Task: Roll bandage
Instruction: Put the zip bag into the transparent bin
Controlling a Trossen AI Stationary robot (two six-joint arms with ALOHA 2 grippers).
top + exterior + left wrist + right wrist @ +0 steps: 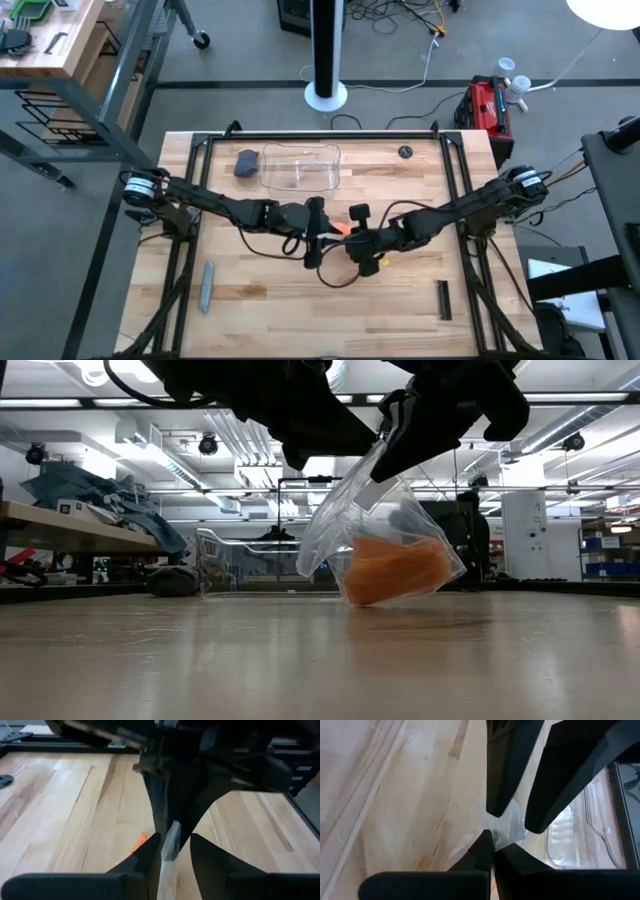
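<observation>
Bag (385, 535) with bandage (395, 570) lifted off table centre | right gripper (492, 847) clenched on bag top | left gripper (175, 845) straddling bag edge, grip uncertain, likely to open it.

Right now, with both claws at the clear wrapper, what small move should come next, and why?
Probably close the left claw on the wrapper edge between its fingers. The bandage sits inside, and the right claw already pinches the opposite lip, so both can then pull it open.
</observation>
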